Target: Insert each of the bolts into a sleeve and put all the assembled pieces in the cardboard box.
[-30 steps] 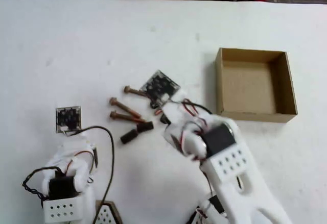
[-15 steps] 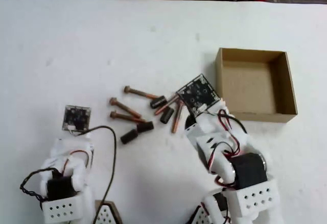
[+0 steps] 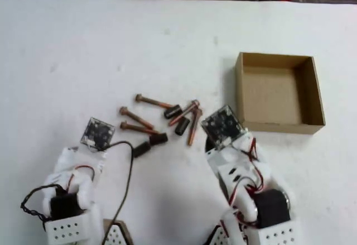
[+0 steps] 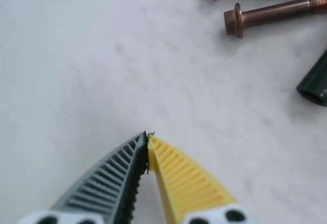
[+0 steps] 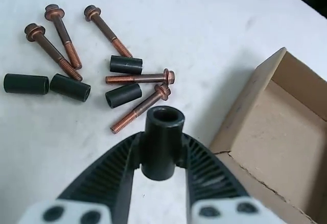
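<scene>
Right wrist view: right gripper (image 5: 162, 155) is clamping one black sleeve (image 5: 163, 127), open bore showing, just beside the cardboard box (image 5: 249, 106), which is sitting empty. Five copper bolts (image 5: 138, 109) and four loose sleeves (image 5: 123, 95) are lying clustered farther from the box. Left gripper (image 4: 147, 141) is hanging beyond that cluster, pinched together on nothing. Judgement: first insertion pending. Next, the left gripper is needing to open, take a bolt, and align its shank with the bore.
</scene>
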{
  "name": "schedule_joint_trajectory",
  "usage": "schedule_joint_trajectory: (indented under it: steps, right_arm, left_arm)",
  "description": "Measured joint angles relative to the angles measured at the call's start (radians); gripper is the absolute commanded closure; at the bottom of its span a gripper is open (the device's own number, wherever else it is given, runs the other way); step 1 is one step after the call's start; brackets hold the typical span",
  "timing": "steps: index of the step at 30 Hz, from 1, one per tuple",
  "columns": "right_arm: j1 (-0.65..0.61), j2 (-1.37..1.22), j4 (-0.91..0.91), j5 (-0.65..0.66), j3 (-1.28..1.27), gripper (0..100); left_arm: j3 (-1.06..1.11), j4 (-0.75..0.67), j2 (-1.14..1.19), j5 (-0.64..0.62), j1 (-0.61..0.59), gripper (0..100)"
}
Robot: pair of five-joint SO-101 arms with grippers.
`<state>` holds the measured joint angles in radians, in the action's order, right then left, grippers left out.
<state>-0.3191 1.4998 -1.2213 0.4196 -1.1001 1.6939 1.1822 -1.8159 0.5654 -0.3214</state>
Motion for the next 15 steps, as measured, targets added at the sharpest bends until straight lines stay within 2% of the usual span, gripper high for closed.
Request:
schedule_joint_trajectory:
  steps: [7, 15]
  right_arm:
    - [0.002, 0.129, 0.0, -0.015, -0.055, 98.2]
    - [0.044, 0.284, 0.017, -0.025, -0.158, 98.2]
  left_arm:
    - [-0.035, 0.035, 0.0, 0.009, 0.002, 98]
    - [-0.18, 0.144, -0.006, 0.167, 0.002, 98]
